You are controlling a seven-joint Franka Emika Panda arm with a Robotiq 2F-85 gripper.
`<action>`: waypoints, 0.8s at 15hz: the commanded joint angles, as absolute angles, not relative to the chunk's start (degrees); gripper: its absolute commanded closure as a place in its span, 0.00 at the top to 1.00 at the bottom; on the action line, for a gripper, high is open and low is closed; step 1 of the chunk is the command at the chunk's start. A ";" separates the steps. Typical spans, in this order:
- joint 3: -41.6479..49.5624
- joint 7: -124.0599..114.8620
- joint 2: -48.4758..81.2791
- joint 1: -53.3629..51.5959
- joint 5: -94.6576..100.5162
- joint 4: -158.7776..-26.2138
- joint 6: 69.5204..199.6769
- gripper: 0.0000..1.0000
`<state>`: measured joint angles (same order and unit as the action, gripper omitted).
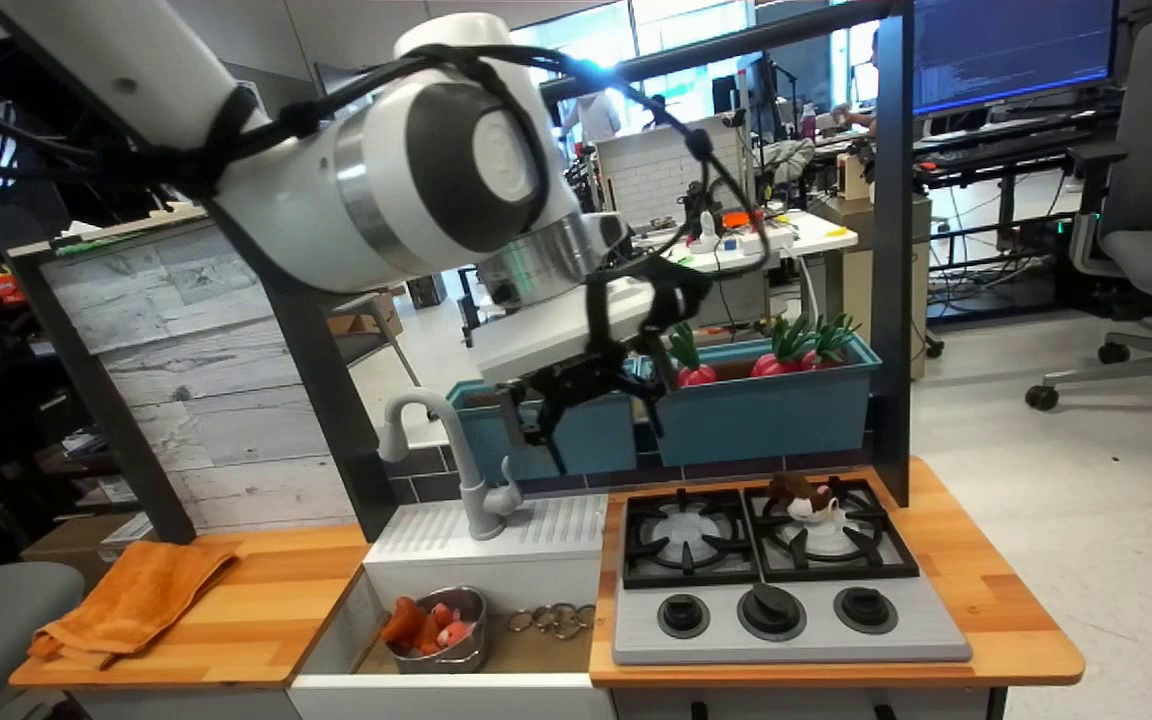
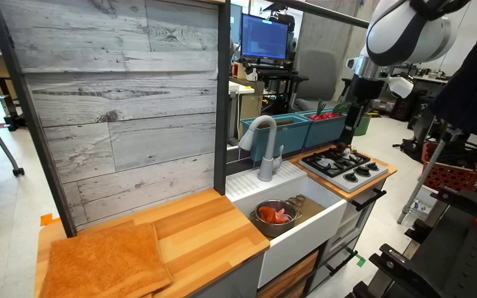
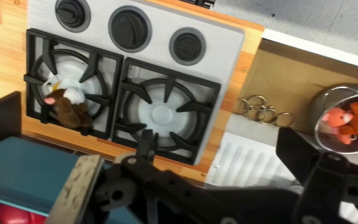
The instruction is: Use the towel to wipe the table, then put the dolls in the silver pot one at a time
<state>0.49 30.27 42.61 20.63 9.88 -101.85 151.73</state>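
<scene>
A brown and white doll [image 1: 804, 497] lies on the stove's right burner in an exterior view; it also shows in the wrist view [image 3: 68, 107]. The silver pot [image 1: 472, 648] stands in the sink with an orange doll [image 1: 404, 622] and a pink doll [image 1: 454, 633] inside; the pot also shows in the wrist view [image 3: 318, 104]. The orange towel [image 1: 141, 600] lies on the wooden counter left of the sink, and also shows in an exterior view [image 2: 106, 260]. My gripper [image 1: 611, 450] is open and empty, above the back of the counter near the planters. Its fingers [image 3: 216, 137] are wide apart.
A grey faucet [image 1: 461, 465] stands behind the sink [image 1: 536, 682]. Metal rings [image 3: 261, 109] lie in the sink. Black grates and knobs top the stove [image 1: 791, 635]. Blue planters [image 1: 766, 425] with red radishes hang behind. Dark posts [image 1: 891, 250] frame the counter.
</scene>
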 commanded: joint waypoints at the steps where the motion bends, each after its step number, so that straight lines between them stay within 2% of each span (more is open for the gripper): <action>1: -3.12 33.45 53.14 27.77 2.44 -87.77 149.33 1.00; 4: -7.76 36.47 59.99 32.43 -2.44 -78.80 149.86 1.00; 5: -3.85 34.45 54.99 29.95 0.03 -86.68 151.61 1.00; 8: -6.16 35.56 59.19 31.74 -1.30 -81.14 151.59 1.00; 12: 0.14 29.08 63.70 27.11 0.80 -75.56 155.27 1.00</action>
